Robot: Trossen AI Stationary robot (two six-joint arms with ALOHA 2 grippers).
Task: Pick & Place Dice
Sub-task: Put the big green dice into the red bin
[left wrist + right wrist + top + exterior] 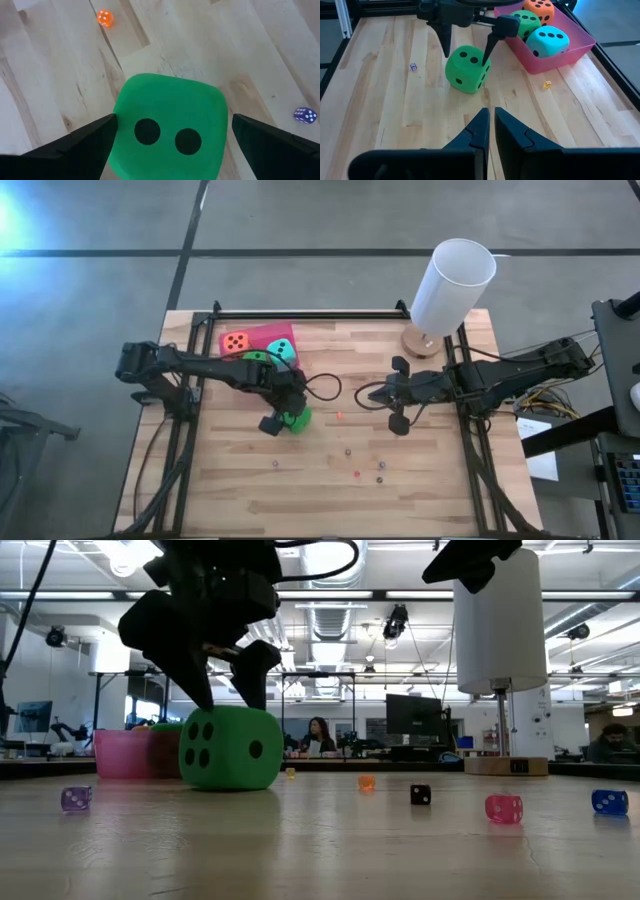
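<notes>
A bright green die with black dots is sitting on the light wooden table, just beside the pink tray. In the pink tray, an orange die, a teal die and another green die are all showing black dots. A white lamp is standing well away from the pink tray. Tiny dice near the green die are showing orange and purple with white dots.

My bench is a pale wood-plank table, grain and knots showing, with a soft satin sheen. The bright green foam-looking die under my left gripper is totally matt, slightly fuzzy at the edges. My fingers look like matt black plastic. The pink translucent plastic bin is smooth and a bit glossy.
</notes>
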